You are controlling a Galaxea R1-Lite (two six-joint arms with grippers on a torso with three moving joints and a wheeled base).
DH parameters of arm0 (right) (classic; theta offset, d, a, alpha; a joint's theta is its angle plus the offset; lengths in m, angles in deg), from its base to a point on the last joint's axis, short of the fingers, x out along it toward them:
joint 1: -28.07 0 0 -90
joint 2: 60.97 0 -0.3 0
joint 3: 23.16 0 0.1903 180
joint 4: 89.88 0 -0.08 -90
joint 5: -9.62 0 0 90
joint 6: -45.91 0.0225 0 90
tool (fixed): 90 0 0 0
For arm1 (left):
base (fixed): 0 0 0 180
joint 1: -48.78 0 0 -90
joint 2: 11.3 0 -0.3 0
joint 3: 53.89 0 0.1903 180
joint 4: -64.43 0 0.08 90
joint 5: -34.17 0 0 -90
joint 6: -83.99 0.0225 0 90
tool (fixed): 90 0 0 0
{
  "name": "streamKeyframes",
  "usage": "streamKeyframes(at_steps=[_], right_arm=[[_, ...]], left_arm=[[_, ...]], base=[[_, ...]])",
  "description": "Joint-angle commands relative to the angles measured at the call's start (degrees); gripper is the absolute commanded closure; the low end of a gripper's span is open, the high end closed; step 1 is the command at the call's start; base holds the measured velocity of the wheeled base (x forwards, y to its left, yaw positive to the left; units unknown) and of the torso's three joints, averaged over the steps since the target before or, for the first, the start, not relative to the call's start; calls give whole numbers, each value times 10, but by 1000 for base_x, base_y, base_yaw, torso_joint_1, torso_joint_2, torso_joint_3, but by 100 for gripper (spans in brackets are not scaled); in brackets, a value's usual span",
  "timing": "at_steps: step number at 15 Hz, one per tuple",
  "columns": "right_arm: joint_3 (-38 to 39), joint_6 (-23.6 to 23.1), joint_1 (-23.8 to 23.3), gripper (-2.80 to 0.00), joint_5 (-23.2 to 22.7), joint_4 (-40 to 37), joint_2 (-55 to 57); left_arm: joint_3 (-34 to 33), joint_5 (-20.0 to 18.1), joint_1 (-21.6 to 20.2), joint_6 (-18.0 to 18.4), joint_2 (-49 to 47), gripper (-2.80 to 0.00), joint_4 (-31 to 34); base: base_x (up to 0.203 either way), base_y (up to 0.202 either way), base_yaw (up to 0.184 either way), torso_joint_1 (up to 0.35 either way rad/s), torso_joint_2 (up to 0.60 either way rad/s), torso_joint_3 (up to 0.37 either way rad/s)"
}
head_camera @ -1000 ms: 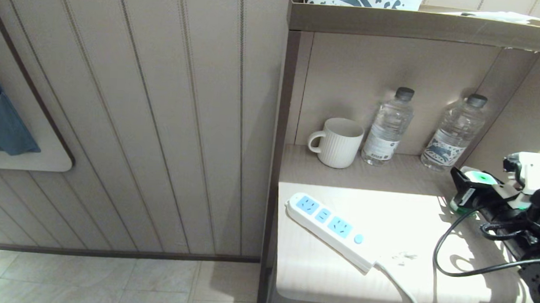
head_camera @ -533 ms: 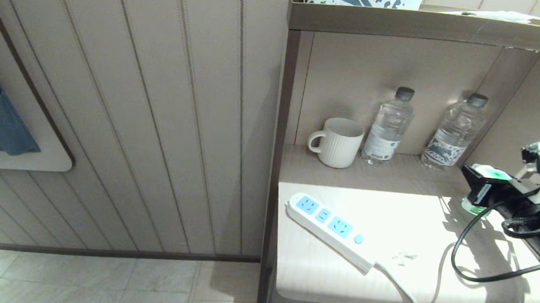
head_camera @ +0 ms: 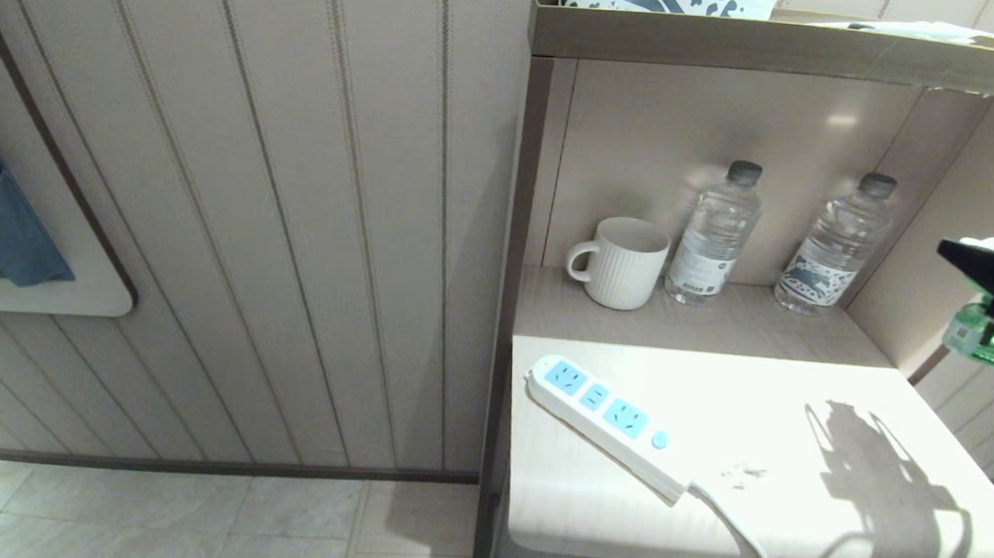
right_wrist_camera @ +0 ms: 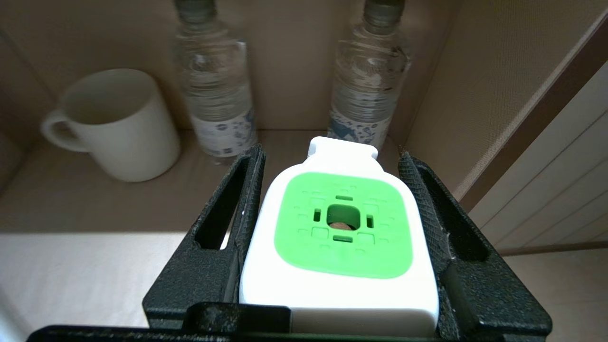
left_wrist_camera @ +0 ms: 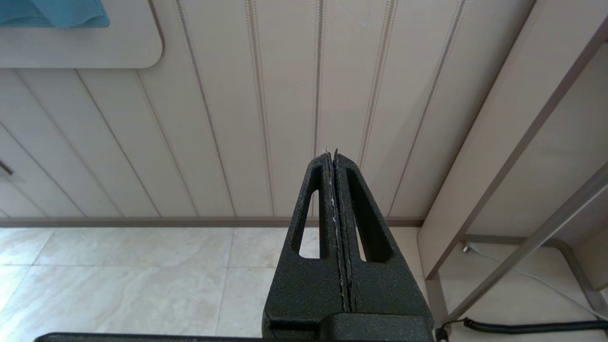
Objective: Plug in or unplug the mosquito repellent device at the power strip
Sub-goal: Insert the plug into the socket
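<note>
Mosquito repellent device (right_wrist_camera: 339, 237) sits pinched in my right tool (right_wrist_camera: 332, 199), one black finger (right_wrist_camera: 228, 213) pressed to each white side, green cap facing my wrist camera. In the head view the device (head_camera: 985, 335) hangs in the air at the far right edge, above and beyond the right end of the counter (head_camera: 800, 401), its translucent green bottle showing under the dark finger, clear of the surface. Power strip (head_camera: 605, 424) lies diagonally on the counter's left part, all three light-blue sockets bare, round button toward the cord end, white cord (head_camera: 740, 535) running off the front edge. Device and strip are well apart. Behind, on the shelf step, a white ribbed mug (head_camera: 623, 261) stands beside two clear water bottles (head_camera: 715, 236). My left tool (left_wrist_camera: 335, 190) points at the wall panelling above the tiled floor (left_wrist_camera: 118, 280), fingers pressed together, gripping nothing.
</note>
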Motion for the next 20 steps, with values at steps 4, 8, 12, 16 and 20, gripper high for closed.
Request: streamKeyframes(at_steps=[4, 8, 12, 16, 20], right_arm=[[-219, 47, 84, 0, -1, -392, -51], [-281, 85, 169, 0, -2, -500, -9], [-341, 133, 255, 0, -2, -607, 68], [-349, 142, 256, 0, -3, -644, 73], [-336, 156, 255, 0, -2, -644, 72]], left_arm=[[0, 0, 0, 0, 0, 0, 0], [0, 0, 0, 0, 0, 0, 0], [0, 0, 0, 1, 0, 0, 0], [0, 0, 0, 0, 0, 0, 0], [0, -1, 0, 2, 0, 0, 0]], base=[[0, 0, 0, 0, 0, 0], [0, 0, 0, 0, 0, 0], [0, 0, 0, 0, 0, 0], [0, 0, 0, 0, 0, 0], [0, 0, 0, 0, 0, 0]])
